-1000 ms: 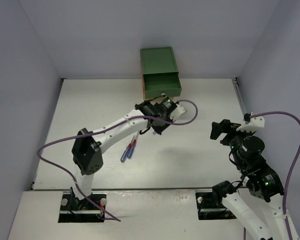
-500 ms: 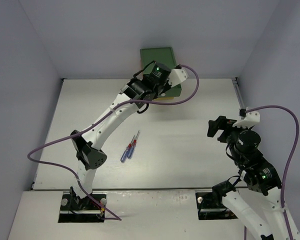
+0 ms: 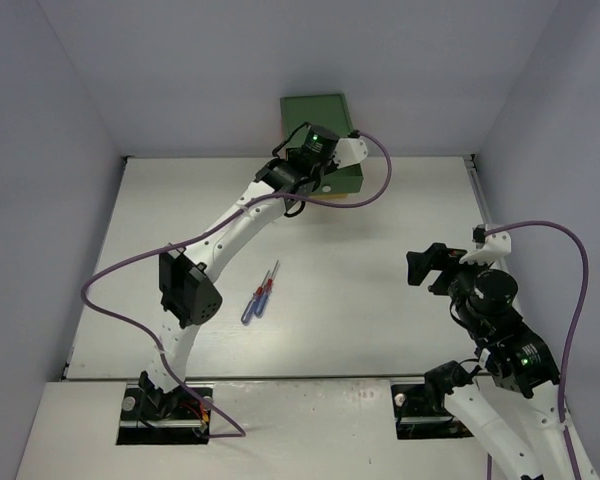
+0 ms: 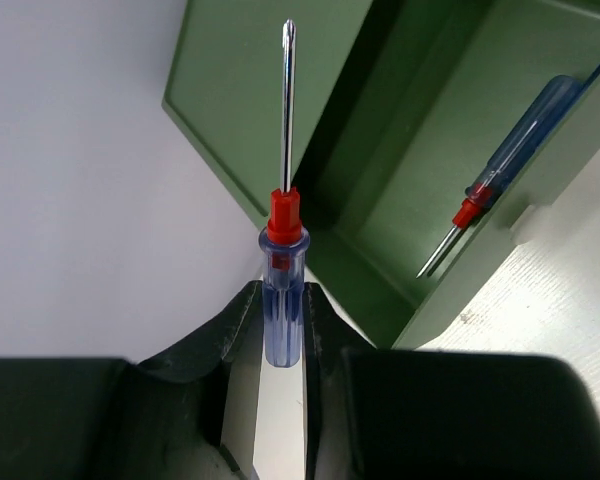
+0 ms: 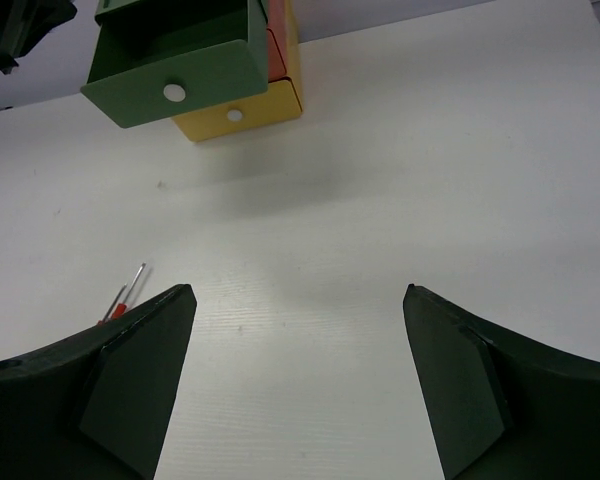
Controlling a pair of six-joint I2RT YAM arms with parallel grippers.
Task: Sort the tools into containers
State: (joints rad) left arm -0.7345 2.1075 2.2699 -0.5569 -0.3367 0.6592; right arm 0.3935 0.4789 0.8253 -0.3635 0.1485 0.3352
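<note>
left claw (image 4: 281,305): pinched narrow on the clear blue handle of a thin screwdriver (image 4: 284,225), red collar just past the pads, steel shaft pointing straight out beyond the fingertips
held tool's place: shaft seen against the flat green top of the drawer stack; over the cavity or just beside it, cannot tell
second screwdriver (image 4: 515,135): lying inside the green drawer, blue handle along one wall, red collar and tip slanting toward a corner
drawer stack (image 3: 315,108): at the far edge of the table (image 3: 400,220); green drawer on top and pulled out, white knob (image 5: 174,92) on its front; orange-red drawer (image 5: 277,48) beneath, only a sliver showing; yellow drawer (image 5: 255,105) at the bottom, pushed in
loose tools: two more thin screwdrivers (image 3: 260,295) side by side on the table near the left arm's elbow, well apart from the stack
right claw (image 5: 295,330): spread wide, nothing between the fingers, hovering above bare table on the right side, well apart from tools and drawers
</note>
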